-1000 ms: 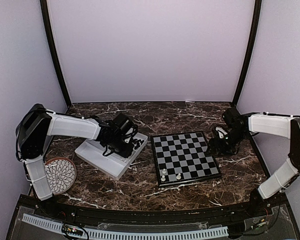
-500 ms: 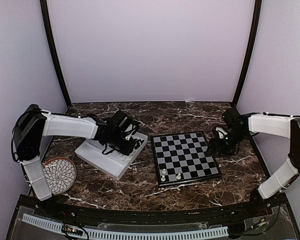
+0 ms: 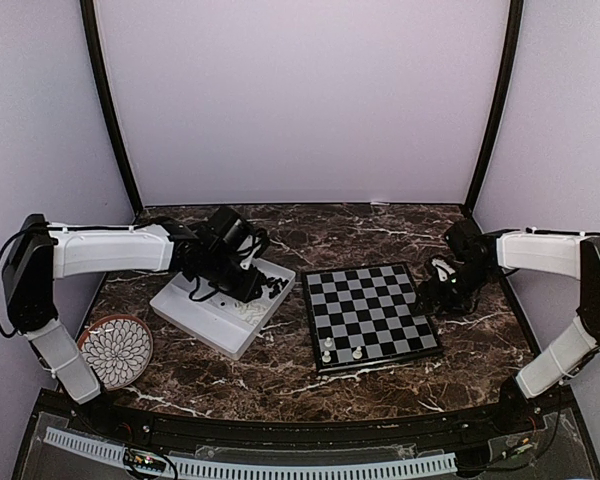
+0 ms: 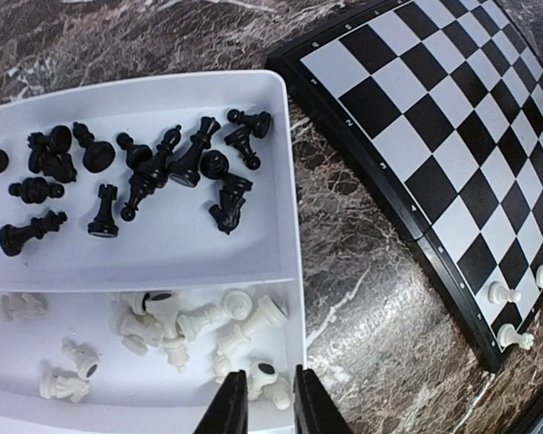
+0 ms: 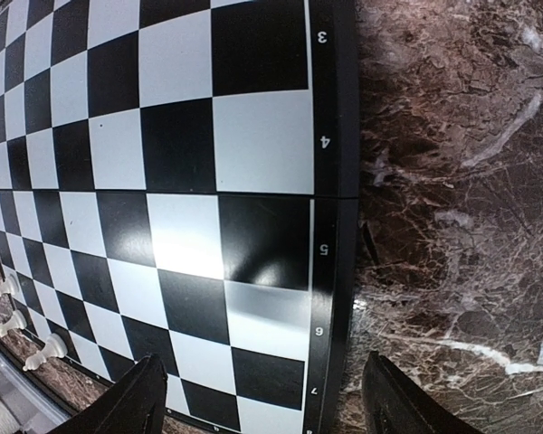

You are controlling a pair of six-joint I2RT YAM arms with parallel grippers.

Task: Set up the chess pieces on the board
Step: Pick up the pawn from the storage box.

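Your left end effector (image 4: 270, 405), jaws narrow, hung nearest the white chess pieces (image 4: 204, 318), which lay toppled in the tray (image 4: 163, 246) just ahead of its tips. I could not tell whether it pinched one. The board (image 4: 434, 136) lay to its right.

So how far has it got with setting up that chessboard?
Done: three white pieces stand at one edge of the board. In hand: the left gripper hangs over loose white pieces in the tray, jaws nearly together; whether it holds one is unclear. The right gripper hovers open, empty, by the board. Left: every black piece and most white ones.
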